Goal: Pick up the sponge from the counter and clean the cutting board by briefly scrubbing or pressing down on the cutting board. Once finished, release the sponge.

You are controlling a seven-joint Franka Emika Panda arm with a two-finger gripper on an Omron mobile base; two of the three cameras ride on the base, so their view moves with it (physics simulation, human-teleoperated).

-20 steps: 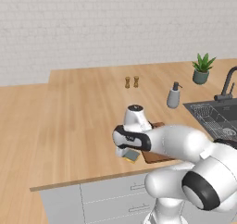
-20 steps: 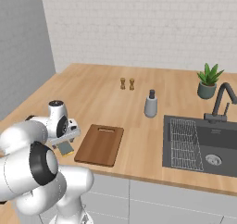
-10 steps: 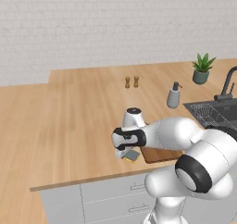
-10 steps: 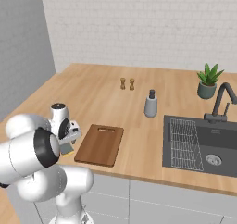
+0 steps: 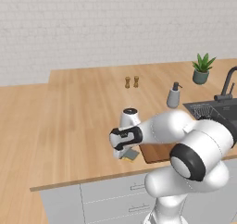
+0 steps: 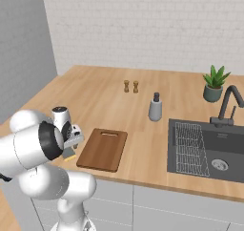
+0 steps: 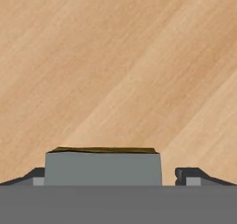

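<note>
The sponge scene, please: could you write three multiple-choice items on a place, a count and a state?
1. Where is the sponge?
A. In the sink
B. On the counter, left of the cutting board
C. On the board

2. How many small shakers stand at the back?
A. Two
B. Four
C. One

3. How do the end effector fingers sit?
A. Far above the sponge
B. Either side of the sponge
C. On the board

B: it lies on light wood beside the board. A: a pair shows. B: one tip shows each side.

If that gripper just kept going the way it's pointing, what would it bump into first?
The sponge, most likely: it sits between the two fingertips of the gripper, which points down at the counter. Whether they already touch is unclear.
</note>
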